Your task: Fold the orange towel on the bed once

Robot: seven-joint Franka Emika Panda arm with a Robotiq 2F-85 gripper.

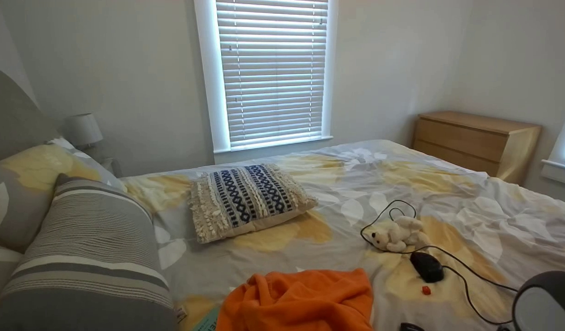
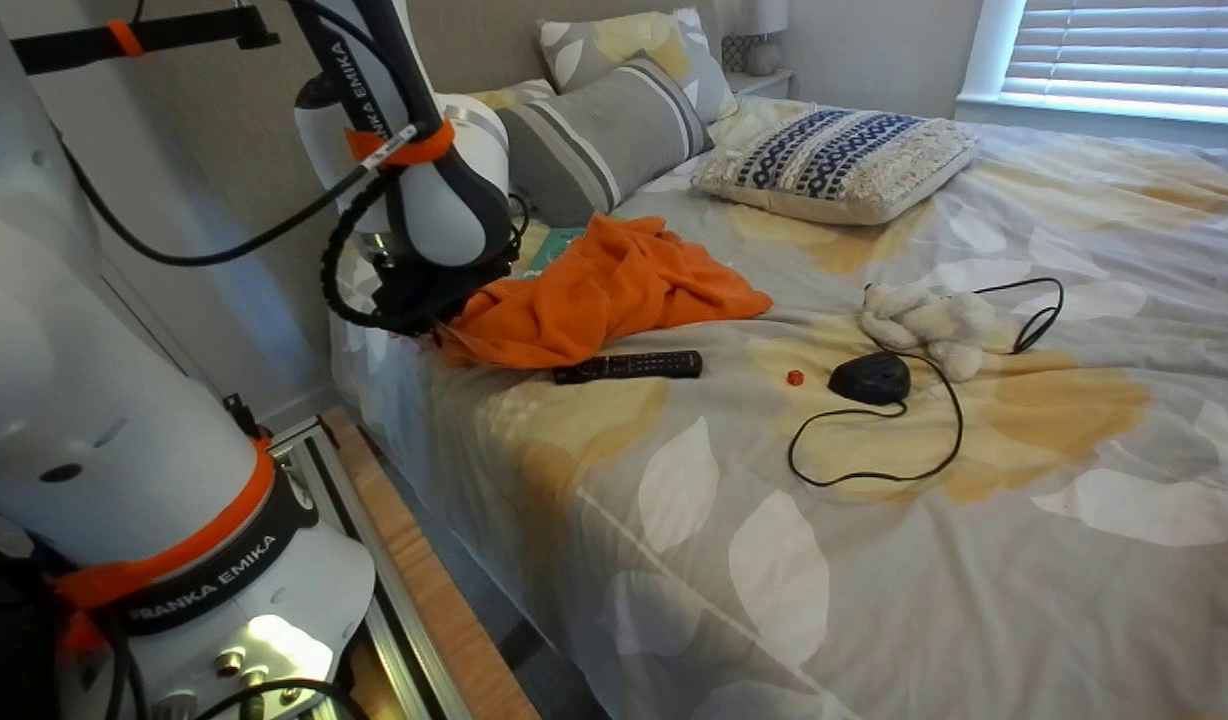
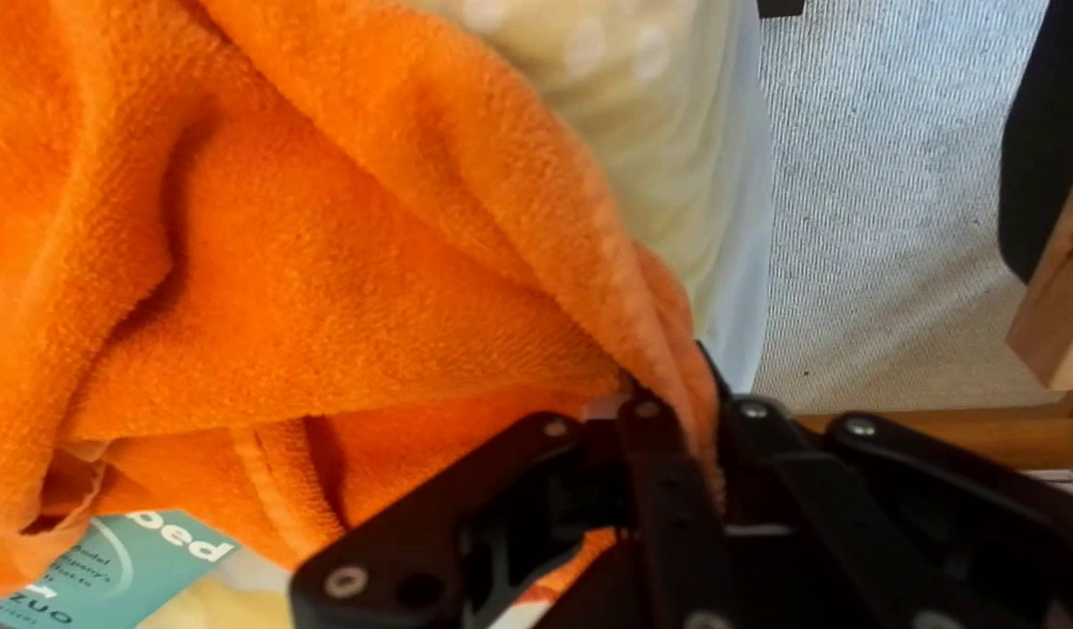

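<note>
The orange towel (image 2: 624,290) lies bunched and creased near the edge of the bed (image 2: 694,580), which has a grey, white and yellow floral cover. An exterior view cuts the towel (image 1: 305,303) off at the bottom edge. In the wrist view my gripper (image 3: 676,384) is shut on a corner of the towel (image 3: 327,288), with a narrow fold pinched between its fingers. The cloth runs from that pinch up and left in loose folds. My gripper (image 2: 439,315) sits low at the bed's side in an exterior view, its fingertips hidden there by the arm and cloth.
A teal printed item (image 3: 126,568) lies partly under the towel. Close by are a black remote (image 2: 629,367), a small red object (image 2: 795,378), a black corded mouse (image 2: 871,378) and a white plush toy (image 2: 924,320). Patterned cushion (image 1: 250,197) and grey striped pillow (image 1: 89,248) lie beyond.
</note>
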